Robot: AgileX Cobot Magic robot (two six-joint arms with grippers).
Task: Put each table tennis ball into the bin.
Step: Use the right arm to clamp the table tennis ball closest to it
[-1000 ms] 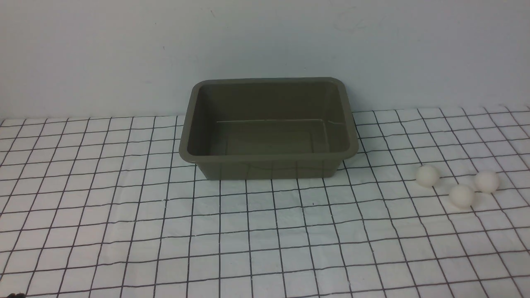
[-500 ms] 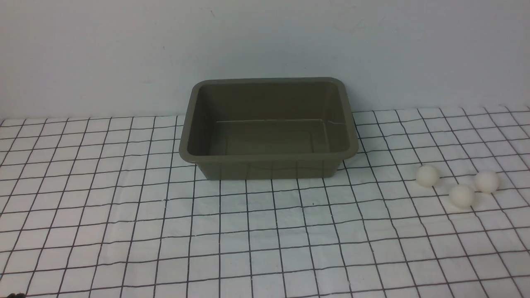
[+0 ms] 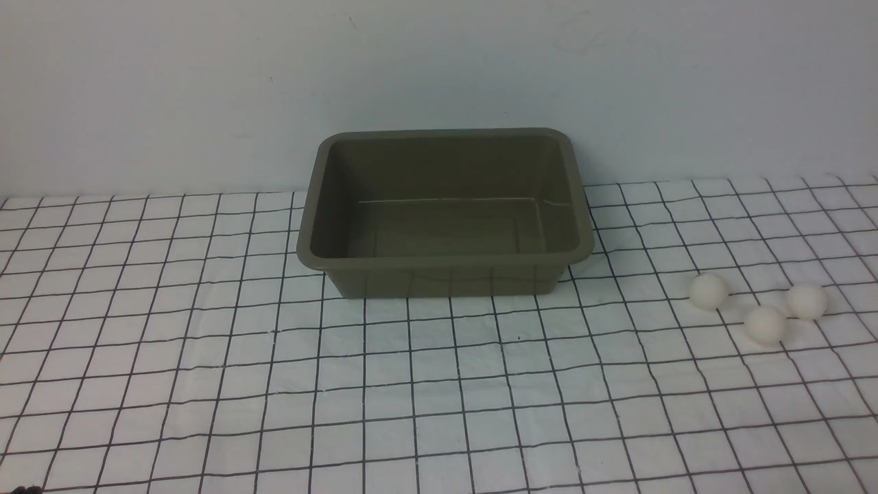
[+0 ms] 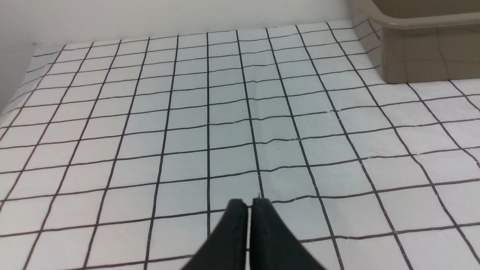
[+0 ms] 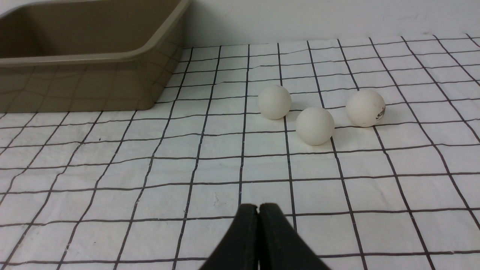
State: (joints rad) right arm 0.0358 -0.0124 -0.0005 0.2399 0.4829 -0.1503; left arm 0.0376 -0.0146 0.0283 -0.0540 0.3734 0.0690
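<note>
Three white table tennis balls lie on the checked cloth to the right of the bin: one [image 3: 708, 291] nearest it, one [image 3: 765, 324] in front, one [image 3: 807, 301] farthest right. The right wrist view shows them too [image 5: 274, 101] [image 5: 314, 126] [image 5: 365, 107], the last with a dark mark. The olive-brown bin [image 3: 444, 261] stands empty at the back middle of the table. My right gripper [image 5: 258, 207] is shut on nothing, well short of the balls. My left gripper [image 4: 249, 202] is shut and empty over bare cloth, with the bin's corner [image 4: 420, 52] far off to one side.
A white cloth with a black grid [image 3: 439, 384] covers the table. A plain pale wall [image 3: 439, 68] rises right behind the bin. Neither arm shows in the front view.
</note>
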